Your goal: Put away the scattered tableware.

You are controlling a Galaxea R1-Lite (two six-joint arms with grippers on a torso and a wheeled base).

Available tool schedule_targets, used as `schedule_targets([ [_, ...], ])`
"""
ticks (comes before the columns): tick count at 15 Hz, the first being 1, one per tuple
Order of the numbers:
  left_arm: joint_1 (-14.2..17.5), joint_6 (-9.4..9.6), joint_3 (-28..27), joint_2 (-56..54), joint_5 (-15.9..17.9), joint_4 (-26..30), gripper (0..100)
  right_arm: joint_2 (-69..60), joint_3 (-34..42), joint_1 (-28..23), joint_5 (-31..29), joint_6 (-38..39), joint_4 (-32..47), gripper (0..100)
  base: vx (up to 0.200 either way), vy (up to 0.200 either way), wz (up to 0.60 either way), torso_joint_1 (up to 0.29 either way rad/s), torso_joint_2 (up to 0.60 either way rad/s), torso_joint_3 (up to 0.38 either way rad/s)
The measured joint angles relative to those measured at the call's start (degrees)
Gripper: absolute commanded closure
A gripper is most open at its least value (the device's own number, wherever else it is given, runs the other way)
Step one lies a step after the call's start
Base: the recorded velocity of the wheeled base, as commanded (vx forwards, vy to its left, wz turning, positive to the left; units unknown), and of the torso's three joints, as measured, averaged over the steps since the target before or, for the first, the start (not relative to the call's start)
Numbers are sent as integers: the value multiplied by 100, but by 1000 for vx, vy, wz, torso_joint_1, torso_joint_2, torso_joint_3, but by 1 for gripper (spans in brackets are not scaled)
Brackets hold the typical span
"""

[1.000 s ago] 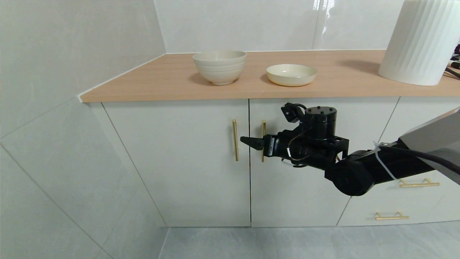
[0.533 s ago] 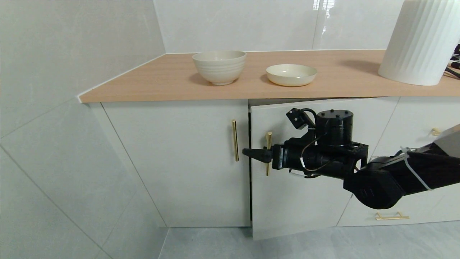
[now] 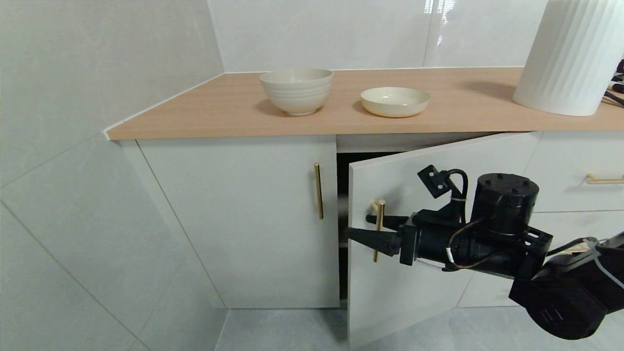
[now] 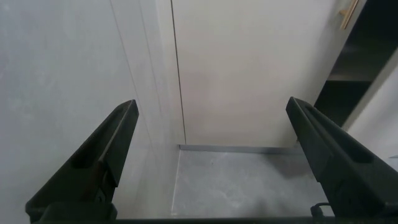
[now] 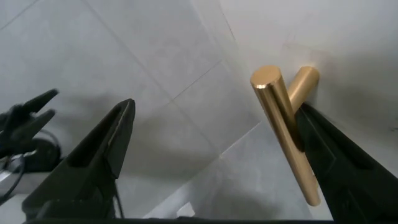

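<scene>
A deep ribbed cream bowl (image 3: 297,90) and a shallow cream dish (image 3: 395,101) sit side by side on the wooden countertop (image 3: 234,107). Below them, the right-hand cabinet door (image 3: 414,282) stands partly swung out. My right gripper (image 3: 360,226) is open, its fingers straddling that door's gold handle (image 3: 378,229). In the right wrist view the gold handle (image 5: 286,130) lies against one finger (image 5: 336,162) of the right gripper (image 5: 214,109). My left gripper (image 4: 211,104) is open and holds nothing, low down, facing the shut left door (image 4: 249,68) and the floor (image 4: 242,186).
A tall white ribbed container (image 3: 570,58) stands on the counter at the right. The shut left door has its own gold handle (image 3: 318,190). Dark cabinet interior (image 3: 343,195) shows in the gap. Drawers with gold handles (image 3: 604,179) lie to the right. A tiled wall closes off the left.
The right arm has drawn back toward me, with the handle between its fingers. The right cabinet door has swung from shut to partly open.
</scene>
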State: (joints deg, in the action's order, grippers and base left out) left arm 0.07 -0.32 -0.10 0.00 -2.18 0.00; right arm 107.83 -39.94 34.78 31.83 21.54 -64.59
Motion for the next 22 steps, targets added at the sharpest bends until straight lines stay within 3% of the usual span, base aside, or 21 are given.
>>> schedule_targets([
  [5, 0, 24, 0, 0, 7, 0, 0, -479, 703, -35, 547, 66, -26, 0, 0, 0, 0, 0, 0, 0],
  [11, 0, 375, -124, 2, 20, -57, 0, -935, 1417, -135, 1150, 158, -45, 0, 0, 0, 0, 0, 0, 0],
  [13, -43, 384, -668, 90, 121, 35, 0, -1039, 1560, -135, 1174, 163, -39, 0, 0, 0, 0, 0, 0, 0],
  [15, -141, 390, -1668, 542, 357, 284, 0, -1176, 1736, -135, 1176, 161, -33, 0, 0, 0, 0, 0, 0, 0],
  [19, -282, 422, -3418, 2400, 998, 605, 0, -1521, 2054, -127, 1185, 167, 16, 0, 0, 0, 0, 0, 0, 0],
  [21, -316, 568, -3997, 3412, 1331, 640, 0, -1604, 2136, -122, 1190, 167, 16, 0, 0, 0, 0, 0, 0, 0],
  [22, -335, 702, -4168, 3864, 1493, 605, 100, -1624, 2153, -121, 1196, 166, 16, 0, 0, 0, 0, 0, 0, 0],
])
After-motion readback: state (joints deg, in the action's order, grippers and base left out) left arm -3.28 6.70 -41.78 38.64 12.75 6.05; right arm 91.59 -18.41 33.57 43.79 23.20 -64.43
